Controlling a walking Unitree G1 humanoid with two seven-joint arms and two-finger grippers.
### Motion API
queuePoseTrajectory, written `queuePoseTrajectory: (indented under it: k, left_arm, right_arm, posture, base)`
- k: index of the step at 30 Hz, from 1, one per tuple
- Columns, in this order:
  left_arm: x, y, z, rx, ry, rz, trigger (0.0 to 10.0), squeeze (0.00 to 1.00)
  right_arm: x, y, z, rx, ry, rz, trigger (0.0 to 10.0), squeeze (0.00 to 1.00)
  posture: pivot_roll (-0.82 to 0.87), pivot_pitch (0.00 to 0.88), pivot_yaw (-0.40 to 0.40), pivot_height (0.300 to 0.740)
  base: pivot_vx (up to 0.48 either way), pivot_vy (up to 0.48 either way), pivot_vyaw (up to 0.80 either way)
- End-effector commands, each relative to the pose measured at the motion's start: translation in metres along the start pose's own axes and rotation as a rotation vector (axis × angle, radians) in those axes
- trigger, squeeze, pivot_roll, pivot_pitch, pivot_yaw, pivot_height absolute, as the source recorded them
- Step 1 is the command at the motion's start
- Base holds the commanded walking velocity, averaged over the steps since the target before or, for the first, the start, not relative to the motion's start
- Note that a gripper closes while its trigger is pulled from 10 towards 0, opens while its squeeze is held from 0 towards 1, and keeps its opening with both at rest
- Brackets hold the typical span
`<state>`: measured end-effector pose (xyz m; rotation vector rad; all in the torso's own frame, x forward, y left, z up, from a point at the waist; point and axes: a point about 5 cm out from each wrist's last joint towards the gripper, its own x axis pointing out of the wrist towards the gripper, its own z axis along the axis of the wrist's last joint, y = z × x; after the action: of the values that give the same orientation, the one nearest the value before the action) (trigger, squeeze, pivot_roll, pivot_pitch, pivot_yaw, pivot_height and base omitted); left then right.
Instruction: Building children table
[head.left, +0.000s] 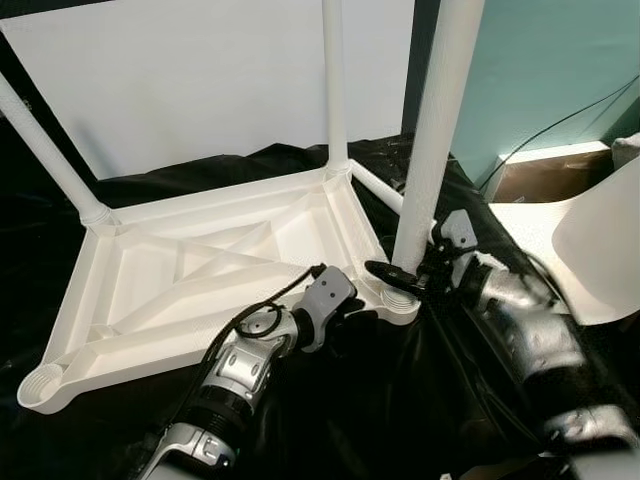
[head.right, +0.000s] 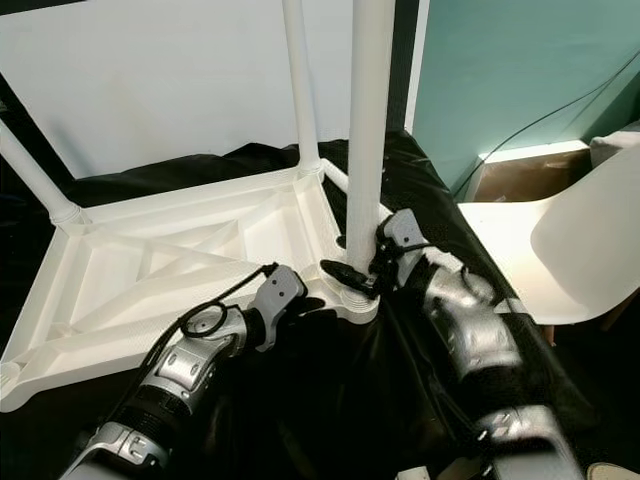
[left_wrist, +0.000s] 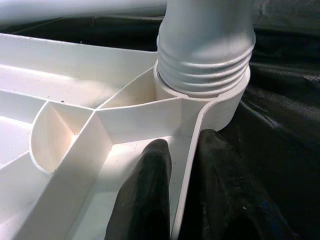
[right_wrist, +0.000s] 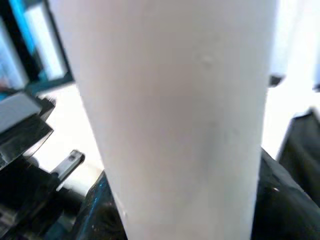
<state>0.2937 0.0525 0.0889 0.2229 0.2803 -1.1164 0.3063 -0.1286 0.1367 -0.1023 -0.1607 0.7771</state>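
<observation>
Right gripper (head.left: 400, 272) clasps the base of the white table leg (head.left: 435, 130) standing in the near corner socket of the upturned tabletop (head.left: 200, 270) on black cloth (head.left: 400, 400); left gripper (left_wrist: 182, 200) pinches the tabletop's rim beside it. Hollow plastic looks light, stiff, smooth; holding low by the threads seems best

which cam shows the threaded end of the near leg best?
Left wrist view: threads show in the upper part of the frame, sitting in the tabletop corner socket. Eye views show that joint small, beside the right claw; right wrist view shows plain shaft.
</observation>
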Motion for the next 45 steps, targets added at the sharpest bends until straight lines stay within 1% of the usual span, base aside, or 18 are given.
queuePoseTrajectory:
  k: [1,8,10,12,13,15,16,17,21,22,28,31,34,35,36,37,42,45]
  left_arm:
    - [0.007,-0.018,-0.031,-0.106,0.112,-0.072,10.0,0.0]
    - [0.007,-0.018,-0.031,-0.104,0.113,-0.073,10.0,0.0]
    - [0.006,-0.017,-0.031,-0.103,0.115,-0.073,10.0,0.0]
    - [0.006,-0.017,-0.031,-0.101,0.114,-0.073,10.0,0.0]
    - [0.006,-0.016,-0.03,-0.1,0.113,-0.072,10.0,0.0]
    - [0.006,-0.016,-0.03,-0.1,0.113,-0.071,10.0,0.0]
    - [0.006,-0.016,-0.03,-0.1,0.112,-0.07,10.0,0.0]
    - [0.006,-0.016,-0.03,-0.1,0.112,-0.07,10.0,0.0]
    - [0.006,-0.016,-0.03,-0.101,0.112,-0.069,10.0,0.0]
    - [0.006,-0.016,-0.03,-0.102,0.112,-0.07,10.0,0.0]
    - [0.006,-0.017,-0.031,-0.104,0.112,-0.07,10.0,0.0]
    - [0.006,-0.018,-0.032,-0.109,0.112,-0.071,10.0,0.0]
    - [0.006,-0.018,-0.032,-0.108,0.115,-0.072,10.0,0.0]
    - [0.006,-0.018,-0.032,-0.107,0.115,-0.072,10.0,0.0]
    - [0.006,-0.018,-0.032,-0.107,0.115,-0.072,10.0,0.0]
    - [0.006,-0.018,-0.032,-0.107,0.116,-0.074,10.0,0.0]
    - [0.006,-0.019,-0.032,-0.108,0.115,-0.075,10.0,0.0]
    - [0.006,-0.019,-0.032,-0.108,0.115,-0.074,10.0,0.0]
  right_arm:
    - [0.003,0.024,-0.019,0.037,0.032,-0.077,0.0,0.0]
    - [0.001,0.029,-0.023,0.051,0.031,-0.135,0.0,0.0]
    - [0.003,0.029,-0.023,0.077,0.019,-0.222,0.0,0.0]
    - [0.005,0.028,-0.024,0.091,0.024,-0.238,0.0,0.0]
    - [0.006,0.029,-0.024,0.091,0.036,-0.213,9.9,0.0]
    - [0.006,0.03,-0.025,0.09,0.043,-0.201,9.9,0.0]
    - [0.007,0.033,-0.024,0.091,0.042,-0.144,10.0,1.0]
    - [0.007,0.033,-0.024,0.091,0.042,-0.144,10.0,1.0]
    - [0.008,0.038,-0.02,0.07,0.036,-0.017,10.0,1.0]
    - [0.009,0.035,-0.015,0.069,0.026,0.039,10.0,0.0]
    - [0.011,0.029,-0.003,0.069,0.009,0.129,10.0,0.0]
    - [0.01,0.02,0.002,0.027,0.037,0.213,10.0,0.0]
    - [0.008,0.014,0.003,0.007,0.053,0.241,10.0,0.0]
    - [0.008,0.013,0.004,0.005,0.056,0.247,2.2,0.0]
    - [0.008,0.013,0.004,0.005,0.056,0.247,2.2,0.0]
    - [0.006,0.012,0.006,-0.006,0.051,0.277,0.0,0.0]
    - [0.003,0.016,0.005,0.012,0.048,0.299,0.0,0.0]
    - [-0.002,0.027,-0.005,0.012,0.07,0.274,0.0,0.0]
  posture:
    - [0.06,0.0,0.049,0.74]
    - [0.06,0.0,0.049,0.74]
    - [0.06,0.0,0.049,0.74]
    - [0.06,0.0,0.049,0.74]
    - [0.06,0.0,0.049,0.74]
    - [0.06,0.0,0.049,0.74]
    - [0.06,0.0,0.047,0.74]
    - [0.06,0.0,0.047,0.74]
    - [0.06,0.0,0.047,0.74]
    - [0.06,0.0,0.047,0.74]
    - [0.06,0.0,0.043,0.74]
    - [0.06,0.0,0.043,0.74]
    - [0.06,0.0,0.049,0.74]
    - [0.06,0.0,0.049,0.74]
    - [0.06,0.0,0.049,0.74]
    - [0.06,0.0,0.049,0.74]
    - [0.06,0.0,0.048,0.74]
    - [0.06,0.0,0.048,0.74]
  base:
    - [0.0,0.0,0.0]
    - [0.0,0.0,0.0]
    - [0.0,0.0,0.0]
    - [0.0,0.0,0.0]
    - [0.0,0.0,0.0]
    - [0.0,0.0,0.0]
    - [0.0,0.0,0.0]
    - [0.0,0.0,0.0]
    - [0.0,0.0,0.0]
    - [0.0,0.0,0.0]
    - [0.0,0.0,0.0]
    - [0.0,0.0,0.0]
    - [0.0,0.0,0.0]
    - [0.0,0.0,0.0]
    - [0.0,0.0,0.0]
    - [0.0,0.0,0.0]
    - [0.0,0.0,0.0]
    - [0.0,0.0,0.0]
